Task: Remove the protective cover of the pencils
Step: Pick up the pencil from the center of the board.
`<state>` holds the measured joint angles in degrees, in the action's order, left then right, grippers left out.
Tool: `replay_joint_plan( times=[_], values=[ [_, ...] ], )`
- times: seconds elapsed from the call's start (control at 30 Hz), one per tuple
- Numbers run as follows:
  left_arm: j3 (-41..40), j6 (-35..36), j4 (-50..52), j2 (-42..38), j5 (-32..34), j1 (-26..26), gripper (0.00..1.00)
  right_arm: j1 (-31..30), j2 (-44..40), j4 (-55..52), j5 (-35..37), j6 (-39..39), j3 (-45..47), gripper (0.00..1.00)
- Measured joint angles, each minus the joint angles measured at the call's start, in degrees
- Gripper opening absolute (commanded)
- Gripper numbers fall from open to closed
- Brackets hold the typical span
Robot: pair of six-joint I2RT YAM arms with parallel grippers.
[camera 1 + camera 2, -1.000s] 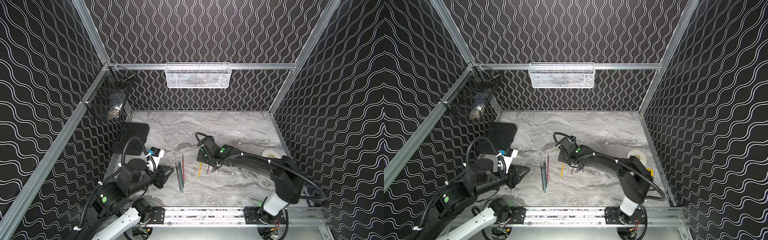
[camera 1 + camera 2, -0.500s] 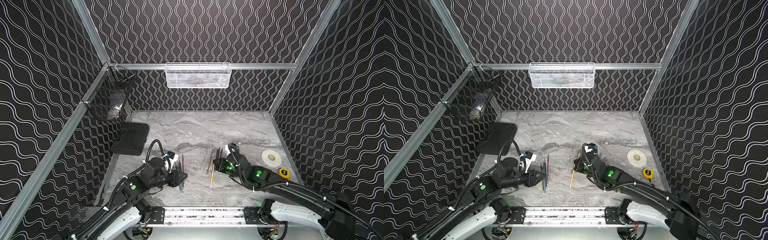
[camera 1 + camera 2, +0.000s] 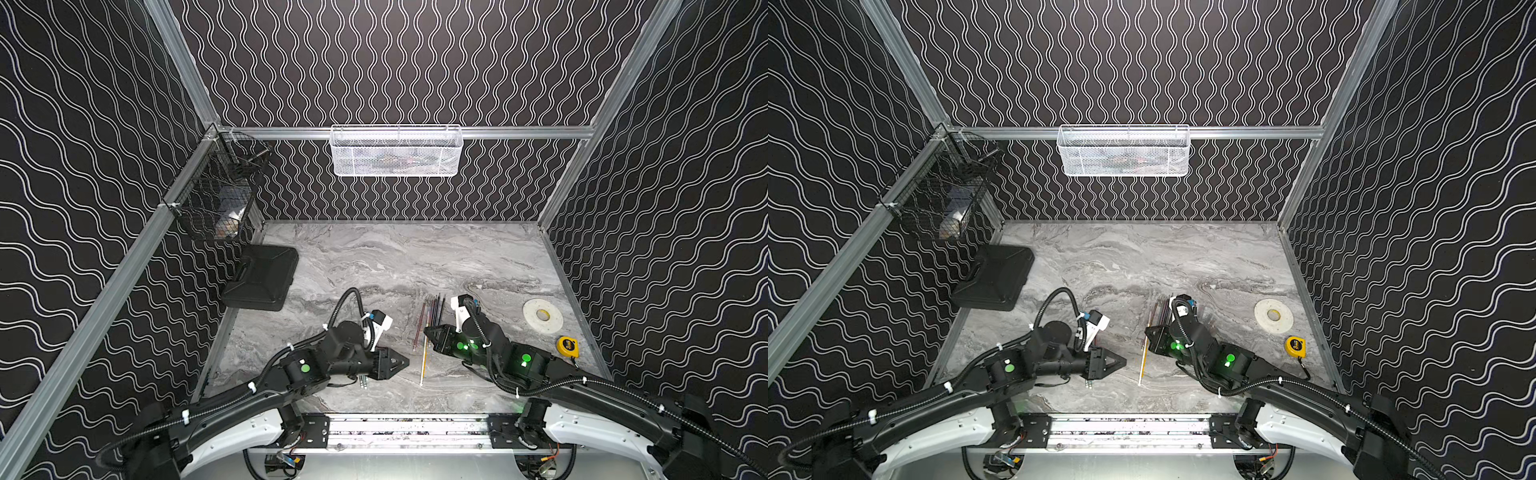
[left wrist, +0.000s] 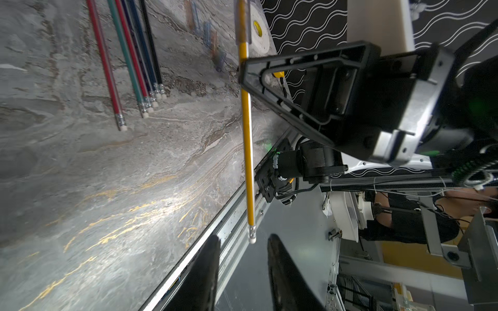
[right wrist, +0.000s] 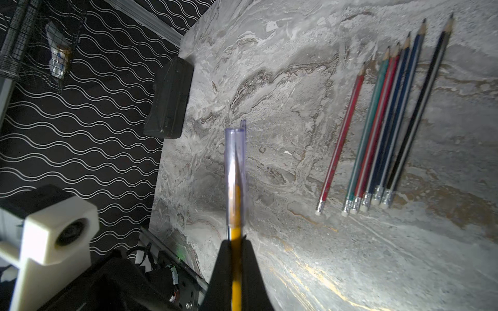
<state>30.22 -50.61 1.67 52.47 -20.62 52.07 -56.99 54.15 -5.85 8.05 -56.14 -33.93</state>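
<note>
Right gripper (image 5: 236, 243): jaws clamped on yellow pencil (image 5: 236, 207), just behind clear cover (image 5: 235, 161) sleeved over its sharpened tip. In a top view this gripper (image 3: 429, 332) sits lower centre of frame, with the pencil's eraser end pointing toward bottom edge. Left gripper (image 4: 242, 239): jaws apart, nothing between them, eraser end just ahead of gap. Other pencils (image 3: 432, 311) lie side by side on marble table (image 3: 374, 257), just above right gripper in frame, sharpened tips exposed. Tape roll (image 3: 542, 315) at lower right.

Left claw (image 3: 406, 363) has neared the yellow pencil (image 3: 423, 365)
</note>
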Motion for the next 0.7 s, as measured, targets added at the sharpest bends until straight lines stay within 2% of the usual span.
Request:
replay_joint_plan(
  times=[0.2, 0.5, 0.7],
  values=[
    [1.81, -0.59, -3.74, 5.86, 2.23, 3.02, 0.34, -1.07, -0.26, 1.25, 0.02, -0.44, 0.26, 0.05],
    [3.28, -0.52, -6.99, 11.02, 3.21, 4.17, 0.33, -1.40, -3.04, 1.40, 0.66, -1.77, 1.53, 0.05],
    [4.20, -0.63, -8.48, 12.96, 3.19, 5.49, 0.33, -1.46, -5.31, -0.52, 3.61, -3.41, 1.62, 0.04]
  ],
)
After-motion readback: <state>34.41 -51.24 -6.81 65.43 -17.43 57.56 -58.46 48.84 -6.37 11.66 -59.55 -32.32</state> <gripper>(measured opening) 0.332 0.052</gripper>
